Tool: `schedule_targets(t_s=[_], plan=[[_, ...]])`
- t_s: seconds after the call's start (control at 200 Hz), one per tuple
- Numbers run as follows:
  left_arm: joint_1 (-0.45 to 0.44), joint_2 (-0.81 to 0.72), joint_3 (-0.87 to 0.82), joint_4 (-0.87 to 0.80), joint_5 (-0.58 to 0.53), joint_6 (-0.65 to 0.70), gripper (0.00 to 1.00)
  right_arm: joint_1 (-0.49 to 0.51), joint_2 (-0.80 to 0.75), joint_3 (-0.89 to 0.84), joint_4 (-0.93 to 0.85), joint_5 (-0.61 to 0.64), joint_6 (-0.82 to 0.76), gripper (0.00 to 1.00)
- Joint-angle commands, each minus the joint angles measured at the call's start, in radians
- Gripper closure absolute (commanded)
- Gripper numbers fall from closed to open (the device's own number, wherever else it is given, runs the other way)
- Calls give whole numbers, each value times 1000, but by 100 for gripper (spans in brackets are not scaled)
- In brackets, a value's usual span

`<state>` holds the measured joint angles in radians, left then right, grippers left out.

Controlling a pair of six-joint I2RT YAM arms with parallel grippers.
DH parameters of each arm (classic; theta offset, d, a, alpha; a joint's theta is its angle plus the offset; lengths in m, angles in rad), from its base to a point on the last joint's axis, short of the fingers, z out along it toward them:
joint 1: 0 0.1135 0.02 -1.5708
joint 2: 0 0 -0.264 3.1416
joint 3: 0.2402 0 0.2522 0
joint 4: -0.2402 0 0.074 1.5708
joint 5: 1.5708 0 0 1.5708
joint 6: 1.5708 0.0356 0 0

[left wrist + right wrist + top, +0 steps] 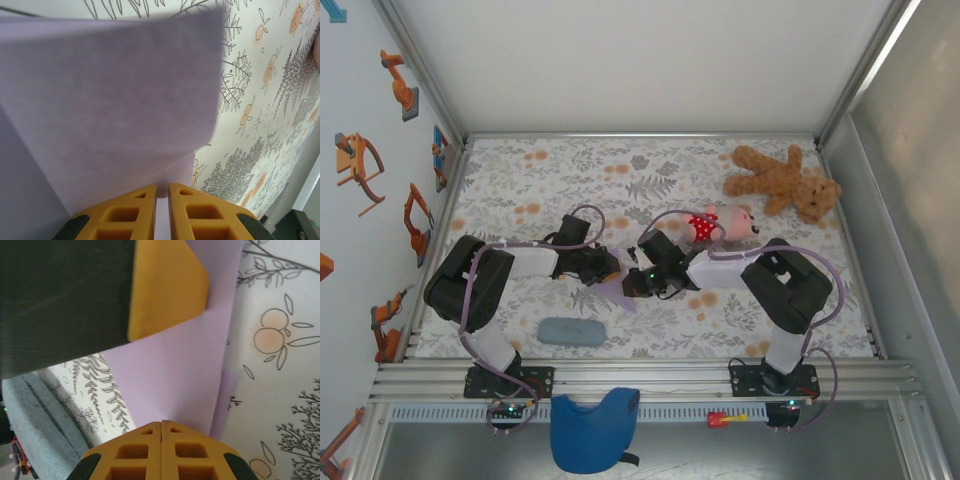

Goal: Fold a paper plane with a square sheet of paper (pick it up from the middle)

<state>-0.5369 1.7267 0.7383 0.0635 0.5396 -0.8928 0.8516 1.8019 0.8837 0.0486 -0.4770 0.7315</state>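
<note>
Top external: both arms reach in to the middle of the floral surface [520, 190], left gripper [610, 265] and right gripper [632, 283] just beside each other over the square sheet of paper [618, 292], pale lavender, poking out below and between them. Left wrist: left gripper [162, 187] fingers nearly closed, a thin slit between them with the sheet [110, 100] running into it, not yet clamped on the paper; the sheet is lifted and bowed in front of the camera, with the surface print to its right. Right wrist: right gripper [161, 422] fingers pressed fully together at the sheet's [175, 375] lower edge; can't tell if paper is pinched between them. A yellow finger of the left gripper [165, 285] sits on the sheet's upper part. One fold line shows along the paper's right side. Elsewhere: grey-blue pad [570, 331] near the left base, teddy bear [785, 182] far right, pink doll [725, 225] just behind the right arm, blue cloth [592, 430] at the front rail.
</note>
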Motion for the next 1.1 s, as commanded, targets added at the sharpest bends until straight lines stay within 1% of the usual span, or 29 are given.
schedule_targets(t_s=[0.0, 0.105, 0.22, 0.331, 0.396, 0.526, 0.646, 0.836, 0.942, 1.097], plan=[[-1, 14, -3, -104, -32, 16, 84, 6, 26, 20, -17, 18, -20, 100], [-6, -34, 4, -104, -36, 6, 85, 5, 42, 17, -70, 44, -33, 100], [-12, -115, 1, -107, -82, 18, 85, 6, 52, 11, -118, 72, -39, 100], [-15, -177, -40, -87, -132, 39, 87, 6, 55, 11, -153, 96, -43, 100], [-16, -196, -69, -62, -132, 44, 87, 5, 55, 11, -164, 102, -44, 100], [-34, -181, -97, -7, -96, 45, 87, 6, 59, 14, -178, 104, -41, 100], [-63, -146, -87, 14, -81, 54, 87, 6, 63, 16, -185, 104, -40, 100], [-85, -87, -73, 54, -55, 54, 87, 6, 71, 18, -190, 103, -37, 100], [-89, -64, -75, 54, -62, 57, 87, 6, 76, 18, -196, 104, -37, 100], [-86, -38, -69, 22, -113, 74, 88, 6, 88, 15, -223, 113, -40, 100]])
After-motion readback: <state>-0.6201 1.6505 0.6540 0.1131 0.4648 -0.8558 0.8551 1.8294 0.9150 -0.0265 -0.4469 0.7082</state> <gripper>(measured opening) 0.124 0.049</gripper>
